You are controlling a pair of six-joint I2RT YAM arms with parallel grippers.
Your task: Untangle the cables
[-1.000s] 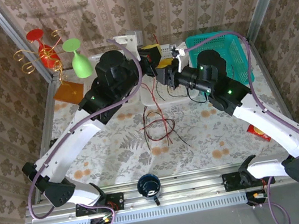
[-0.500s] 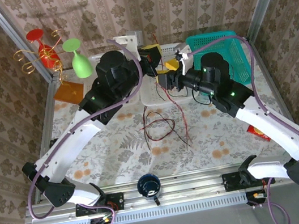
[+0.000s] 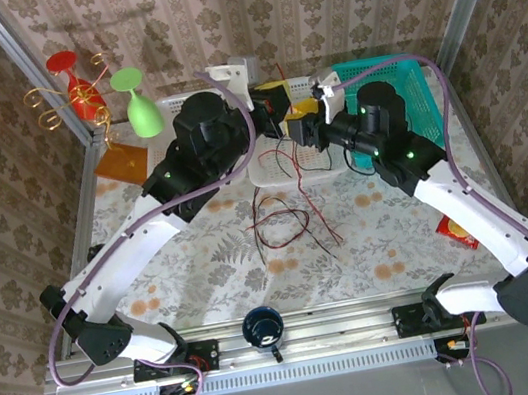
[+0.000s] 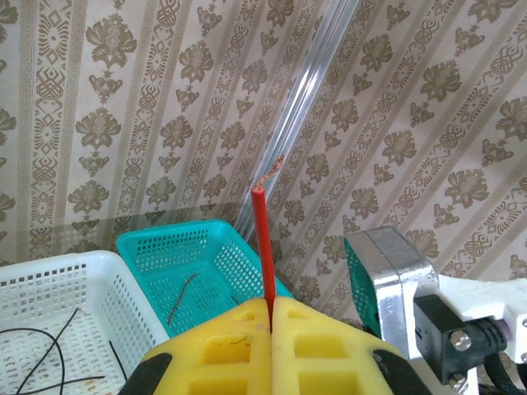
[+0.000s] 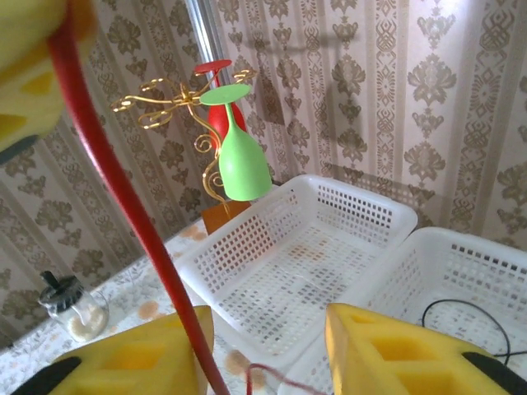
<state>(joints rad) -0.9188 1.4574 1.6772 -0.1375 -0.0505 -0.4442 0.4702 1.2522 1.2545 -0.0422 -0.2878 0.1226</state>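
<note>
My left gripper (image 4: pixel 271 306) is shut on a red cable (image 4: pixel 263 247), whose stripped end sticks up above the yellow fingers (image 4: pixel 222 346). From there the red cable (image 5: pixel 123 206) runs down between my right gripper's (image 5: pixel 268 346) open jaws, lying against its left finger (image 5: pixel 140 362). In the top view both grippers, left (image 3: pixel 269 105) and right (image 3: pixel 305 128), hang close together over the white basket (image 3: pixel 265 172). A loose tangle of red and black cables (image 3: pixel 283 223) lies on the table below. Black cables (image 5: pixel 461 317) lie in the white basket.
A teal basket (image 3: pixel 406 77) at the back right holds a dark cable (image 4: pixel 185 296). A second white basket (image 5: pixel 313 255) stands to the left, beside a gold rack with a green glass (image 3: pixel 137 102) and a red glass (image 3: pixel 72 82). A dark mug (image 3: pixel 262 326) sits at the front edge.
My right gripper has come down and moved back toward the left gripper, its jaws widening and then narrowing. The hanging red strand swung right over the table. The left gripper stayed shut.
</note>
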